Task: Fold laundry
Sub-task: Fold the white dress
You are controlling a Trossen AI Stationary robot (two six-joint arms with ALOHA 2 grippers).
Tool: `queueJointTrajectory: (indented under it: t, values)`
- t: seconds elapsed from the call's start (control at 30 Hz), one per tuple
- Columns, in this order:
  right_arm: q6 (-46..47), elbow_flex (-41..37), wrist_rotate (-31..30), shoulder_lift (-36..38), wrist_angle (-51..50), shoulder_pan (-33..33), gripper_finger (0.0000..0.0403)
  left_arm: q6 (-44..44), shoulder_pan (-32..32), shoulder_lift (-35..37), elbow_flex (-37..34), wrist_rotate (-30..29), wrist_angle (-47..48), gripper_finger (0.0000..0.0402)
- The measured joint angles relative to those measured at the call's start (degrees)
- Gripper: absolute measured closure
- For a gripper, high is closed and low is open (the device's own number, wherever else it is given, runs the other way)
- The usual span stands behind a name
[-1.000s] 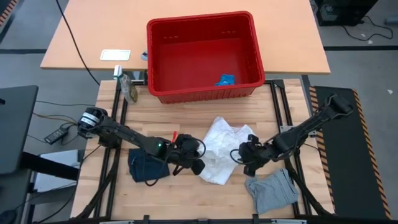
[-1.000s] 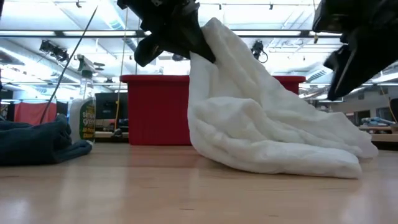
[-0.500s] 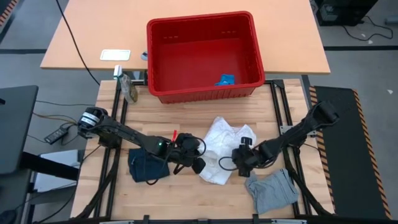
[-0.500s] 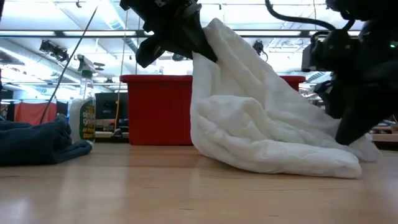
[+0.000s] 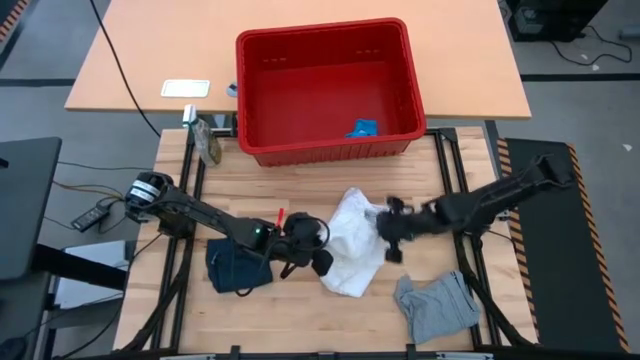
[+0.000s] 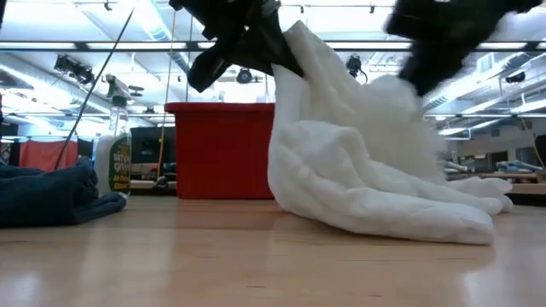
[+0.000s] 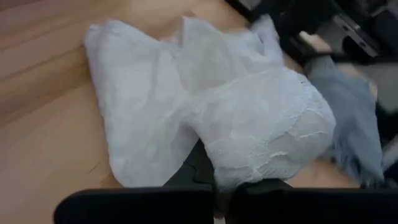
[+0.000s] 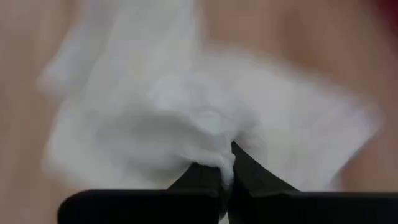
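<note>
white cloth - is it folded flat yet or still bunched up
Still bunched. The white cloth stands in a rumpled heap, one edge lifted by the left tool, the other pinched by the right tool.

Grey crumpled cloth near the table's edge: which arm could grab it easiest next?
Probably the right one. The right gripper sits closer to the grey crumpled cloth, though it pinches the white crinkly cloth. The left gripper holds that cloth's far side.

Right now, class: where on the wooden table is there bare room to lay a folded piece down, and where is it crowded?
Bare wood lies between the red basket and the white cloth, and along the near edge between the navy cloth and grey cloth. The middle is crowded: left gripper and right gripper both grip the white cloth.
</note>
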State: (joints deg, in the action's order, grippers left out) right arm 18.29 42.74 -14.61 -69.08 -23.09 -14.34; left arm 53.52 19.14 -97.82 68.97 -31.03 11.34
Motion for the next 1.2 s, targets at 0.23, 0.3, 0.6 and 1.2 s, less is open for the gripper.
queueJointTrajectory:
  t: [0.23, 0.3, 0.6, 1.2]
  values:
    - [-3.0, 0.09, 4.56, -6.79, 31.51, 15.92, 0.0396, 24.41, 1.28, 0.07, 0.02, -7.95, 16.49, 0.0397]
    - [1.55, 0.11, 6.66, -10.91, 38.89, 18.35, 0.0385, 34.98, 2.21, 0.07, 0.02, -10.52, 25.15, 0.0397]
    - [13.2, 0.07, 12.48, -21.93, 48.06, 21.72, 0.0245, 58.54, 3.82, -2.14, 0.0, -5.98, 45.29, 0.0357]
    - [24.08, 0.0, 11.42, -19.45, 18.23, 9.45, 0.0215, 44.53, 5.91, 5.84, 0.0, 1.01, 47.06, 0.025]
